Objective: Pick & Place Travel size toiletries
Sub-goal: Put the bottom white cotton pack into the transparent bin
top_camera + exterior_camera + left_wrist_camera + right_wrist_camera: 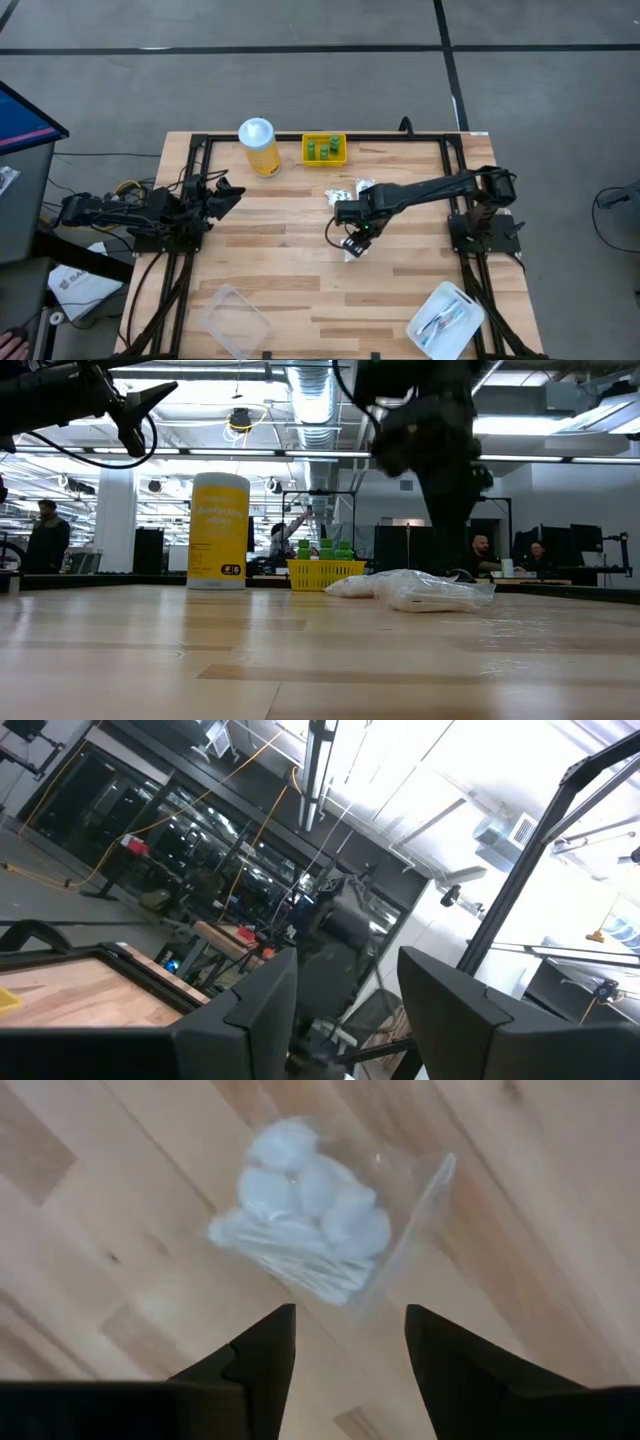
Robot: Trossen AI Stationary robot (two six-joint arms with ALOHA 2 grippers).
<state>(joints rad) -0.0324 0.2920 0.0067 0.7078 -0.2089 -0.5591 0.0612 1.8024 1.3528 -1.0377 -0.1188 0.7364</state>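
Note:
A clear packet (pixel 310 1240) with white cotton pieces and thin sticks inside lies flat on the wooden table. My right gripper (pixel 348 1330) is open just above it, pointing down, with its fingers on either side of the packet's near edge. In the high view the right gripper (pixel 355 238) is at mid-table, over this packet (pixel 352 252). More crinkled white packets (pixel 345 192) lie just beyond it toward the far edge. Tiny green pieces (pixel 323 149) sit in the small yellow tray. My left gripper (pixel 226 194) is open at the table's left side, raised off the table.
A tall yellow jar with a white lid (pixel 258 145) stands at the far edge, next to the yellow tray (pixel 324 160). A clear container (pixel 232 318) lies near the front left. Another clear container (pixel 447 318), front right, holds thin brush-like sticks. People show in the room behind.

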